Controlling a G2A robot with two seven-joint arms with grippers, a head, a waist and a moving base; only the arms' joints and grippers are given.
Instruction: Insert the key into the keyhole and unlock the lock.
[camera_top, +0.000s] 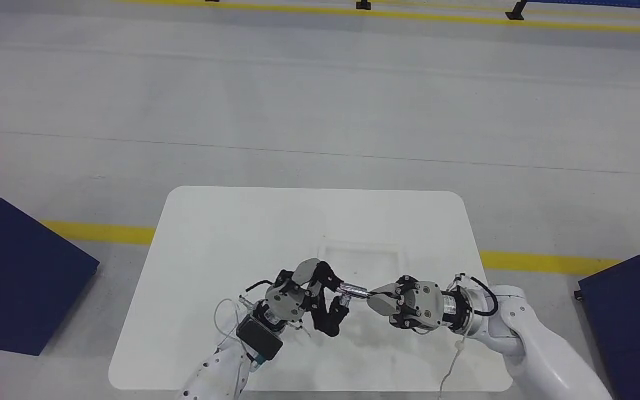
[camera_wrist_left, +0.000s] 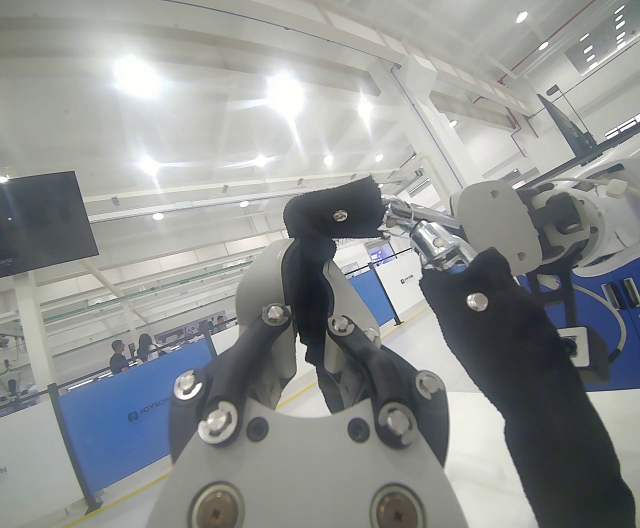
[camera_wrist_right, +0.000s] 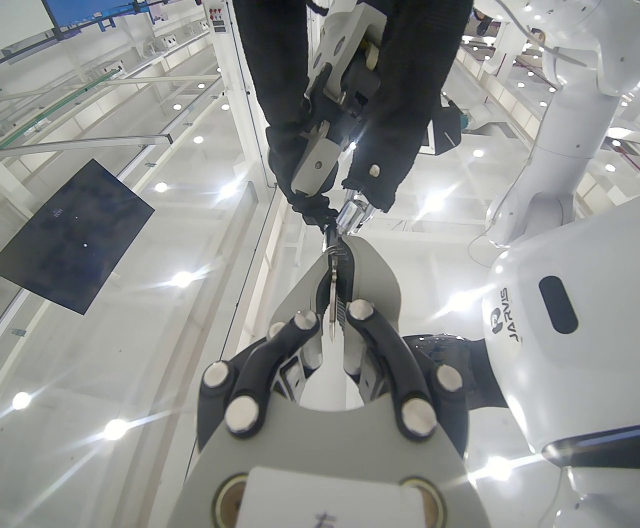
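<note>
Lock (camera_wrist_left: 436, 243) is clamped by left gripper (camera_wrist_left: 415, 240), raised above table (camera_top: 200, 260). Key (camera_wrist_right: 332, 295) is pinched in right gripper (camera_wrist_right: 339, 255), pointed at lock.

White shells, grey-and-black claws

The left arm (camera_top: 215, 375) and right arm (camera_top: 520, 335) wear glossy white, rounded shells. The left claw (camera_wrist_left: 400, 245) has a pale grey plate, black link bars pinned with silver screws, two brass-coloured screws low on the plate, and fingers (camera_wrist_left: 500, 330) sleeved in frayed black cloth. The right claw (camera_wrist_right: 336, 260) has the same plate and links, bare grey fingers (camera_wrist_right: 380, 290) and a white label (camera_wrist_right: 325, 500). A black cable (camera_top: 482, 290) loops at the right wrist.
</note>
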